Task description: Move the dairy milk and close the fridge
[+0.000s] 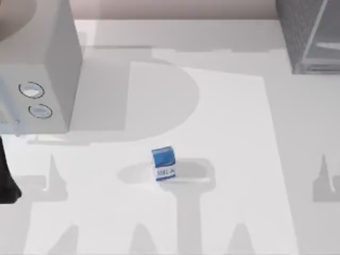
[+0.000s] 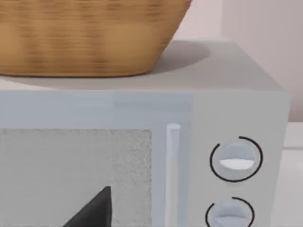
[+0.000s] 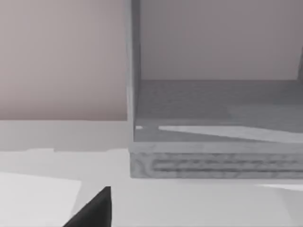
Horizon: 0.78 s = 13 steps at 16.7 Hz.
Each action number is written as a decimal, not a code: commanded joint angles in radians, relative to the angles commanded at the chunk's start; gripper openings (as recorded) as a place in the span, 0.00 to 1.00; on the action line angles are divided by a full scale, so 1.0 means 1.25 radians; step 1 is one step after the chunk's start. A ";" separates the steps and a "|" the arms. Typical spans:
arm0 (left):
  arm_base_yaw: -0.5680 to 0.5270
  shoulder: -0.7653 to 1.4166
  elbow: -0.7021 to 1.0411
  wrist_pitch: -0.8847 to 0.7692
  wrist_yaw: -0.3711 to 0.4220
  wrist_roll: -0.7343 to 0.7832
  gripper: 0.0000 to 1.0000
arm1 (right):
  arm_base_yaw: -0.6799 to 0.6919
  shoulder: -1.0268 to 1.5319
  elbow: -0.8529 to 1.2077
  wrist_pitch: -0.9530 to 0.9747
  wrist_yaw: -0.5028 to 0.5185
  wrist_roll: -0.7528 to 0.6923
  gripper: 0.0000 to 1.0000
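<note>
Matt white table (image 1: 228, 133), smooth. Milk carton (image 1: 164, 163): blue printed card with a white band. Light grey box (image 2: 236, 99) at 9 o'clock: smooth matt casing, speckled door panel, glossy dials (image 2: 236, 159). Basket (image 2: 85, 35): woven wicker. Fridge (image 1: 300, 32) at 1 o'clock: dark speckled shell, pale glassy panel.

Place: we take this for a mock kitchen, rendered rather than real.
Desk: we work at a plain white desk (image 1: 228, 117) against a pale wall.
Appliances: we see a microwave (image 1: 53, 64) with two round dials at the left and a grey fridge (image 1: 297, 37) at the right.
Goods: a milk carton (image 1: 164, 163) and a wicker basket (image 2: 90, 35).
</note>
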 joint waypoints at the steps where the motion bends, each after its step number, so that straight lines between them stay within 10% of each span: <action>1: 0.000 0.000 0.000 0.000 0.000 0.000 1.00 | 0.000 0.000 0.000 0.000 0.000 0.000 1.00; 6: 0.000 0.000 0.000 0.000 0.000 0.000 1.00 | 0.091 0.089 -0.004 0.078 0.091 0.006 1.00; 13: 0.000 0.000 0.000 0.000 0.000 0.000 1.00 | 0.467 0.406 -0.002 0.357 0.475 0.009 1.00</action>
